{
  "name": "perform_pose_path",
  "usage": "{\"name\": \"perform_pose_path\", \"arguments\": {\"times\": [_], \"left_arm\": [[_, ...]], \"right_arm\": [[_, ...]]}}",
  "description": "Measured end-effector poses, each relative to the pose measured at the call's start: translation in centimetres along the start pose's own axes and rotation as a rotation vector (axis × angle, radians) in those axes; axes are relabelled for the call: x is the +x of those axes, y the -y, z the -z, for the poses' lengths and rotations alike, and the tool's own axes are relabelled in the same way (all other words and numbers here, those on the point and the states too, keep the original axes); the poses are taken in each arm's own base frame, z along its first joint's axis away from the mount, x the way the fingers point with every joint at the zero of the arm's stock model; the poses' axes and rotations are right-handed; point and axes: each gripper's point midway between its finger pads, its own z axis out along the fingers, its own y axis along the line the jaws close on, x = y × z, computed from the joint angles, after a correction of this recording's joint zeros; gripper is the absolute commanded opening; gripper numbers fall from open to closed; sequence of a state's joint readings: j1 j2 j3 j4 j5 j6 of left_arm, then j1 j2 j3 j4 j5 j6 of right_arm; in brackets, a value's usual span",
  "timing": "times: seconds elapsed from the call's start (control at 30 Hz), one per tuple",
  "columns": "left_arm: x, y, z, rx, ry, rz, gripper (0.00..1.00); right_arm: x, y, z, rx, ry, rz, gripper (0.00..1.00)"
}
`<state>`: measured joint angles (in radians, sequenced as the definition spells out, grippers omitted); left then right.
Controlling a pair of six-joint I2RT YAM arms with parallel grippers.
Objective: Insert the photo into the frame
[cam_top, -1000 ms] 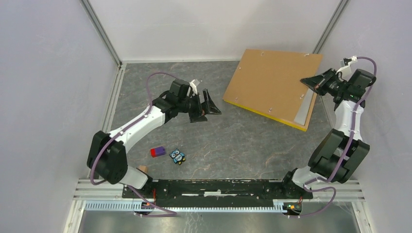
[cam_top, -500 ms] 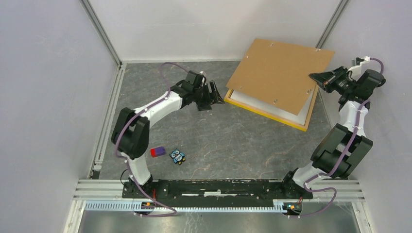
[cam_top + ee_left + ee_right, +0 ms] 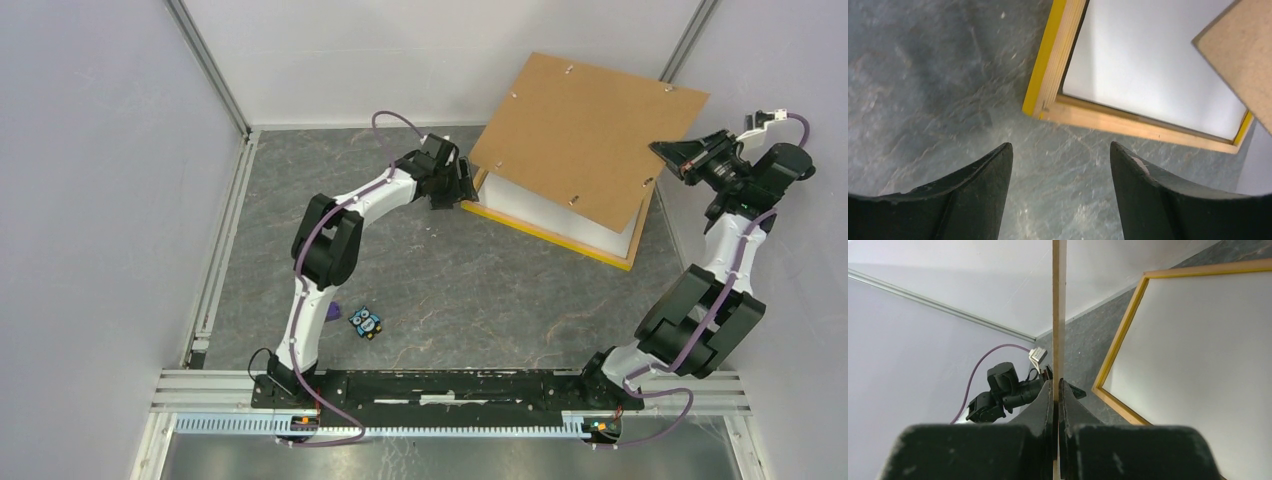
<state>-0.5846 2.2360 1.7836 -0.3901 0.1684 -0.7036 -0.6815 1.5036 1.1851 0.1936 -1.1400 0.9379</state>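
Observation:
The frame [image 3: 545,232], with a thin yellow border, lies flat at the back right of the table. A plain white sheet [image 3: 560,208] fills its opening, apparently the photo lying back up. No printed side shows. My right gripper [image 3: 668,153] is shut on the right edge of the brown backing panel [image 3: 585,135] and holds it tilted up over the frame. The right wrist view shows that panel [image 3: 1059,315] edge-on between the closed jaws [image 3: 1055,382]. My left gripper [image 3: 1060,147] stands open and empty, just short of the frame's near-left corner [image 3: 1040,107] and not touching it.
A small owl figure [image 3: 366,322] and a purple block [image 3: 331,312], half hidden by the left arm, lie near the front left. The enclosure walls stand close behind the frame and beside the right arm. The left arm [image 3: 1008,390] reaches far across the grey tabletop [image 3: 480,290].
The right gripper has lifted the backing panel higher and back, uncovering the white sheet in the frame. The left arm has stretched out to the frame's corner, its jaws slightly narrower.

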Motion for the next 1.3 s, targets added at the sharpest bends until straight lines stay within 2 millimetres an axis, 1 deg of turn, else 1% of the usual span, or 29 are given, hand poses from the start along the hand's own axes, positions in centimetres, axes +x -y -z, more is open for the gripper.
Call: {"name": "perform_pose_path", "arguments": {"times": [0.07,0.17,0.33,0.37,0.4,0.63,0.77,0.83,0.97,1.03,1.17,1.23,1.3], "left_arm": [[-0.6,0.3,-0.8,-0.009,0.014,-0.021,0.68],[-1.0,0.3,-2.1,-0.037,0.027,-0.050,0.66],[-0.5,-0.9,-3.9,-0.109,0.016,-0.092,0.51],[-0.4,-0.9,-4.1,-0.113,0.015,-0.099,0.47],[-0.6,-0.8,-4.0,-0.119,0.021,-0.103,0.46],[-0.8,-1.5,-3.5,-0.192,0.032,-0.115,0.46],[-0.7,-2.0,-3.1,-0.226,0.023,-0.115,0.48],[-0.5,-2.2,-3.0,-0.232,0.014,-0.114,0.52],[0.0,-2.4,-2.8,-0.232,-0.017,-0.107,0.70],[0.2,-2.5,-2.7,-0.231,-0.027,-0.100,0.71],[-0.2,-2.3,-2.9,-0.221,-0.020,-0.081,0.72],[-0.2,-2.1,-2.9,-0.212,-0.019,-0.071,0.77],[-0.3,-2.0,-3.0,-0.211,-0.016,-0.060,0.79]], "right_arm": [[-0.4,-0.1,0.4,0.005,0.014,0.007,0.00],[-0.7,0.0,0.8,0.010,0.024,0.013,0.00],[-0.7,0.1,0.8,0.011,0.026,0.019,0.00],[-0.7,0.1,0.8,0.011,0.026,0.021,0.00],[-0.7,0.2,0.8,0.012,0.026,0.024,0.00],[-0.3,1.4,1.0,0.075,0.009,0.050,0.00],[-0.4,1.9,1.3,0.135,-0.002,0.067,0.00],[-0.5,2.1,1.5,0.157,-0.003,0.079,0.00],[-0.1,2.7,1.7,0.179,-0.013,0.086,0.00],[0.0,2.9,1.8,0.186,-0.016,0.089,0.00],[0.0,3.0,1.8,0.190,-0.018,0.090,0.00],[0.1,3.0,1.8,0.190,-0.019,0.092,0.00],[0.1,3.0,1.8,0.191,-0.019,0.093,0.00]]}}
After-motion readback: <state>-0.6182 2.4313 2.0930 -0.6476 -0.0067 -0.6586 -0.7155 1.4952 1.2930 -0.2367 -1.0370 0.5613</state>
